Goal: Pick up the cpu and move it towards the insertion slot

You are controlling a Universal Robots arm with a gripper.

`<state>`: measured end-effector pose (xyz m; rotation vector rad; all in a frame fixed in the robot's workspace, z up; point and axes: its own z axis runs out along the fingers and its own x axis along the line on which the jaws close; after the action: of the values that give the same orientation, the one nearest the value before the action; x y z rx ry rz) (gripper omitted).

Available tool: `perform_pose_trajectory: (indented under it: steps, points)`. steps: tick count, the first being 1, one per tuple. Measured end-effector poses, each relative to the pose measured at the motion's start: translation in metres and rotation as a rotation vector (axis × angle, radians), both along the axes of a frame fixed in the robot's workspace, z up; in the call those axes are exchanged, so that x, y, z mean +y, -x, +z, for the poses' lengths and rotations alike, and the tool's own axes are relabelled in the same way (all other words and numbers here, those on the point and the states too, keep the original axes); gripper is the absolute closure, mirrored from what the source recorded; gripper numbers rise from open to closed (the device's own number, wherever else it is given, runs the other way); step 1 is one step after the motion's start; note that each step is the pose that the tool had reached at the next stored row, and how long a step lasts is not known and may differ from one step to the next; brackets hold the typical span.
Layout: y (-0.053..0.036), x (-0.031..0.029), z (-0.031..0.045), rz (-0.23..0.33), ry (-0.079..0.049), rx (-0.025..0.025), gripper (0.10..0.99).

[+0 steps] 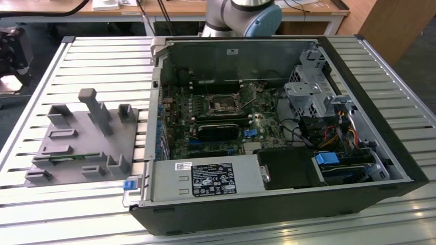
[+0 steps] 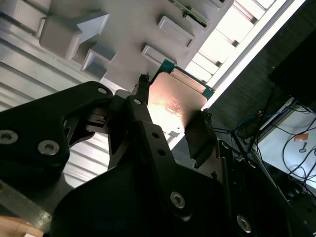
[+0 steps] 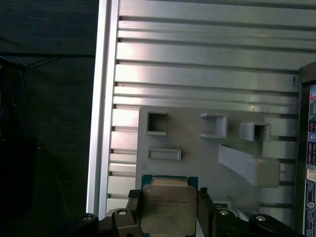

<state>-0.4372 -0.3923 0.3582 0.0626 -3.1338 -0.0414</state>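
The cpu is a flat square chip with a pale metal top and a green rim. It sits between the two black fingers of my gripper, which is shut on its opposite edges. In the second wrist view the cpu hangs over the grey plastic fixture, near the table's edge. The insertion slot is a small square socket with a dark centre on the motherboard inside the open computer case.
The grey fixture with upright blocks lies on the slatted metal table at the exterior view's left of the case. The table's edge drops to dark floor. Drive cages and cables crowd the case at the exterior view's right.
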Motion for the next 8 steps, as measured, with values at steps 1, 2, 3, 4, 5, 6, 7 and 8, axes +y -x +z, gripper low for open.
perform_pose_trajectory:
  steps: [1, 2, 3, 4, 5, 6, 7, 8]
  points:
    - [0.0000, 0.0002, 0.0005, 0.000, 0.000, -0.0001, 0.545]
    - [0.0000, 0.0003, 0.0012, 0.000, 0.000, 0.0001, 0.545]
    - [0.0000, 0.0004, 0.0020, 0.000, 0.000, 0.0000, 0.545]
    - [0.0000, 0.0005, 0.0028, 0.000, 0.000, 0.0000, 0.545]
    - [0.0000, 0.0006, 0.0035, 0.000, 0.000, 0.0000, 0.545]
    - [0.0000, 0.0008, 0.0044, 0.000, 0.000, 0.0000, 0.545]
    - [0.0000, 0.0010, 0.0054, 0.000, 0.000, 0.0000, 0.545]
    - [0.0000, 0.0011, 0.0064, 0.000, 0.000, 0.0001, 0.545]
